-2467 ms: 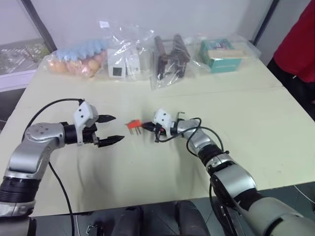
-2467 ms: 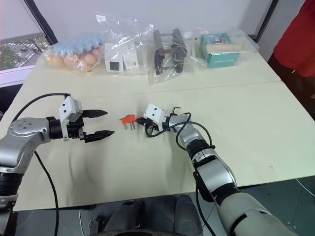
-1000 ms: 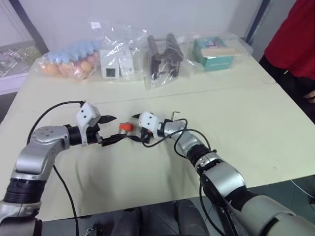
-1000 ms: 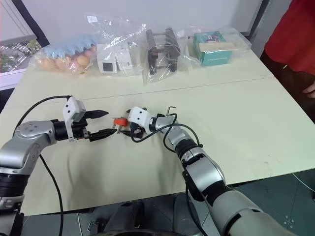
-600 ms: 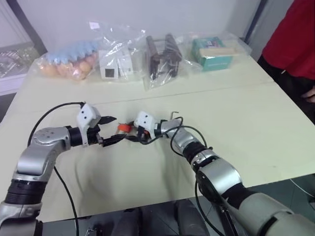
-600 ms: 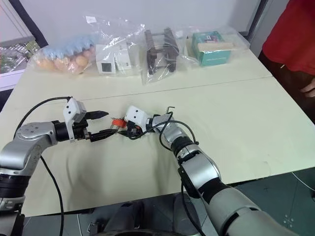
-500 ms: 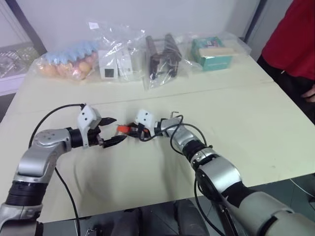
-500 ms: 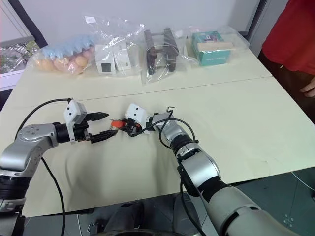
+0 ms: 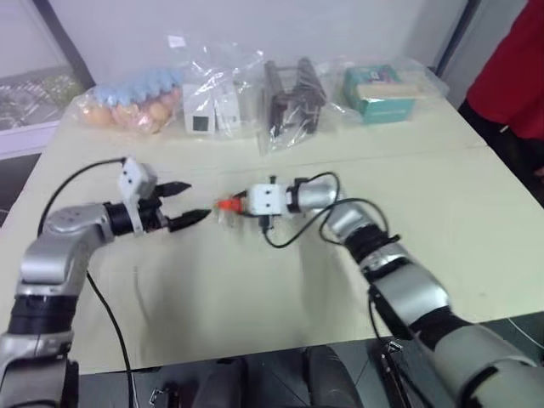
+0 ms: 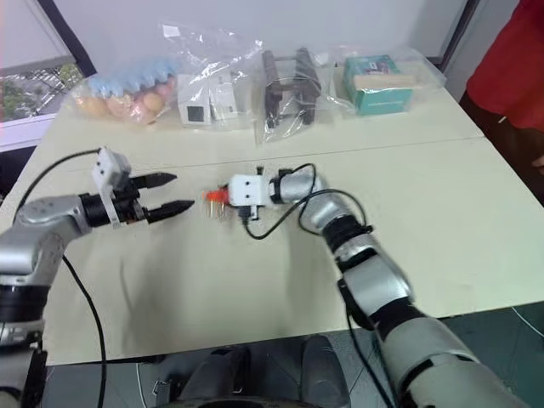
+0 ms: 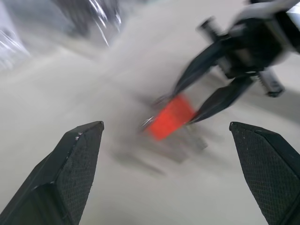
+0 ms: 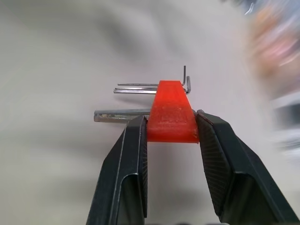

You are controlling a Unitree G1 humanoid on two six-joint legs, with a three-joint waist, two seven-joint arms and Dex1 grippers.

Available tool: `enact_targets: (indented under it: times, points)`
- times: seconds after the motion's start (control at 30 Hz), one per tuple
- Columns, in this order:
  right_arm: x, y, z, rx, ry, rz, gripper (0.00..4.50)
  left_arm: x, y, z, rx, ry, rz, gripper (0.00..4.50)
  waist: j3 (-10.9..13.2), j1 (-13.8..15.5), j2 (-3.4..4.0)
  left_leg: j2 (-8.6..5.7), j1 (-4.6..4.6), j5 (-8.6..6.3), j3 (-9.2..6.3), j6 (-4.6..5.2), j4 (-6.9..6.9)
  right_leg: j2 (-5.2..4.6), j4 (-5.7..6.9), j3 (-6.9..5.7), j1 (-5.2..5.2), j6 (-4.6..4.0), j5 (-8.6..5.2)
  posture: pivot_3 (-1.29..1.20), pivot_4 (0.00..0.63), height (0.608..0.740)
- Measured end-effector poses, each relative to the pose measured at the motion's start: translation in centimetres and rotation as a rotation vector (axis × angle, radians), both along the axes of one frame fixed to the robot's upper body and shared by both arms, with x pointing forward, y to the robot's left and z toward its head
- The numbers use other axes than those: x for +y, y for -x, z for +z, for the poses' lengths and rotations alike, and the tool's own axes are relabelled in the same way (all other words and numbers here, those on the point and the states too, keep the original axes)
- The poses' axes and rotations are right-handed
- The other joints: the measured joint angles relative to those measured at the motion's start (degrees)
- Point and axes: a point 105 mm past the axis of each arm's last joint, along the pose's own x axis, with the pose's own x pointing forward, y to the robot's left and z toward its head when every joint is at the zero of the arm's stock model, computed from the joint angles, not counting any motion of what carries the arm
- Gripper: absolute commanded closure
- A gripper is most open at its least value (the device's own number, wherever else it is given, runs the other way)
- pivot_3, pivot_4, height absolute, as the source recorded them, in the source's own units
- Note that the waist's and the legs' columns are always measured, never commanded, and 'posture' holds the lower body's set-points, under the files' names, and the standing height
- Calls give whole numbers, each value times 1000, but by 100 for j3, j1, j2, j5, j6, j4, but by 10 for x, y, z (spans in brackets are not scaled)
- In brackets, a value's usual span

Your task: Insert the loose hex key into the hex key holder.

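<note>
The light is bright and even, and the pale table (image 9: pixel 255 280) looks soft with no hard glare. Shiny spots glint on the plastic bags (image 9: pixel 221 85) at the far edge. In the left wrist view everything past the jaws is smeared and blurry. In the right wrist view the red block (image 12: pixel 171 112) between the jaws is sharp, while the background beyond it is fuzzy.

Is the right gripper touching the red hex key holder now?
Touching. In the right wrist view, the right gripper has both black fingers pressed against the sides of the hex key holder, with no gap visible.
</note>
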Motion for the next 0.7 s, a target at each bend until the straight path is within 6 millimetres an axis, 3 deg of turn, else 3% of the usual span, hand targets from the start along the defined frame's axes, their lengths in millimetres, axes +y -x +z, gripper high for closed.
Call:
enact_targets:
  times: [0.07, 0.13, 0.27, 0.37, 0.5, 0.7]
  points:
    - [-7, 4, 27, -197, 16, 48, 3486, -5, -5, 14, -12, 37, -47, 0, -1, -4, -1, 2, 2, 1, 14, -1, -4, 2, -1, 0, -1, 0, 0, 0, 150, 740]
    - [-16, 8, 41, -352, 29, 87, 3486, -16, -9, 19, -13, 66, -115, 0, -1, -39, -2, 2, 3, 1, 19, -1, -7, 3, -1, 0, -1, 0, 0, 0, 150, 740]
    - [-31, 7, 34, -448, 57, 103, 3486, -43, -15, 11, 42, 110, -245, 0, 0, -62, -5, 1, 3, 3, 24, -2, -5, 3, -1, 1, -1, 0, 0, 0, 150, 740]
    - [-32, 8, 42, -502, 15, 108, 3486, -63, -25, 19, 60, 175, -321, 0, 6, -89, -13, 2, 1, 4, 24, -4, -4, 4, -1, 1, -2, 0, 0, 0, 150, 740]
    - [-31, 8, 53, -551, -19, 108, 3486, -72, -33, 26, 51, 193, -357, 0, 5, -145, -13, 3, 2, 4, 23, -4, -9, 5, -1, 1, -2, 0, -1, 0, 150, 740]
    - [-31, 8, 51, -559, -25, 107, 3486, -76, -42, 9, 104, 202, -360, 0, 6, -172, -14, 1, 0, 4, 22, -4, -6, 4, -1, 0, -1, 0, -1, 0, 150, 740]
